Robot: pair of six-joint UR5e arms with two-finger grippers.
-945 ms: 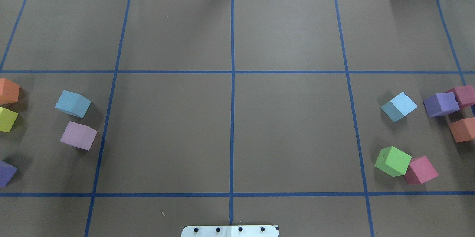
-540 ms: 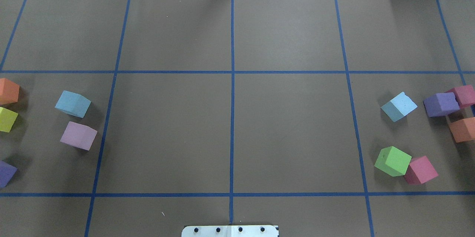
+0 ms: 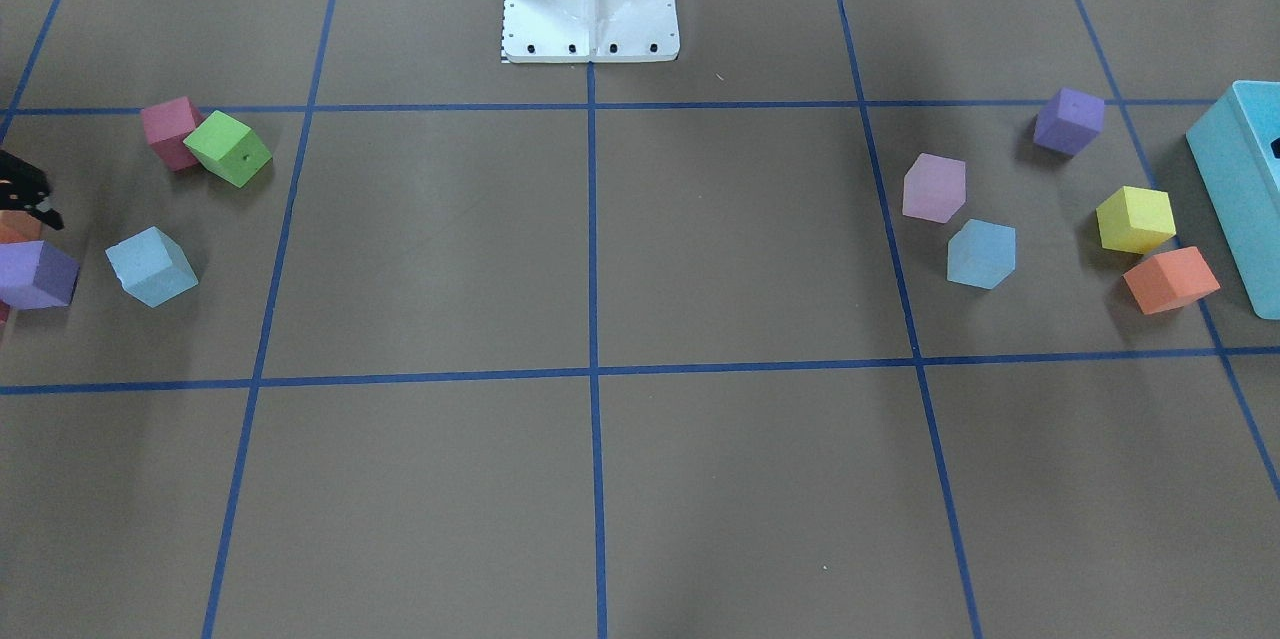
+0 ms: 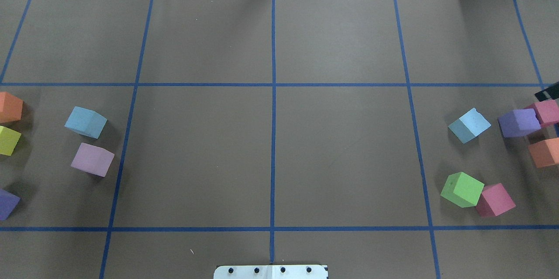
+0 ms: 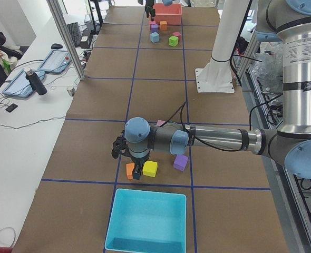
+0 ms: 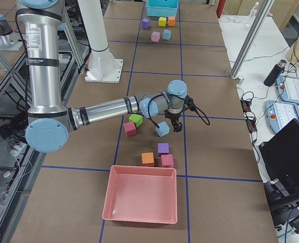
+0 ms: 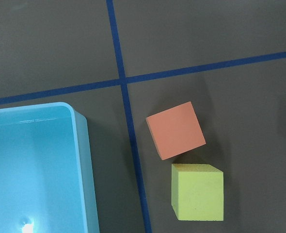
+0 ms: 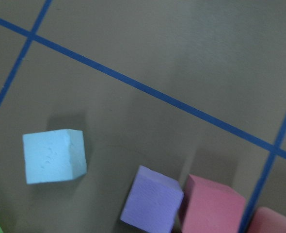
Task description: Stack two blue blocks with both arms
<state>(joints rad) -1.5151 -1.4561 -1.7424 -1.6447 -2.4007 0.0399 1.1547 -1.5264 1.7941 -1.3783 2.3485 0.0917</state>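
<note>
Pale sky-blue foam marks the two task pieces, and neither is lifted. The first blue block sits on the table at middle left of the overhead view and the second blue block at middle right, well apart. By my judgement the stack is not yet begun: both picks, the carry and the placing are all left. The left arm's fingers hang over the orange cube and yellow cube beside the turquoise box. The right arm's fingers hang just beside the second blue block. Whether either pair stands wide or narrow I cannot tell. The cubes look matte, soft-edged and faintly pitted; smooth brown paper crossed by blue tape lines covers the table.
</note>
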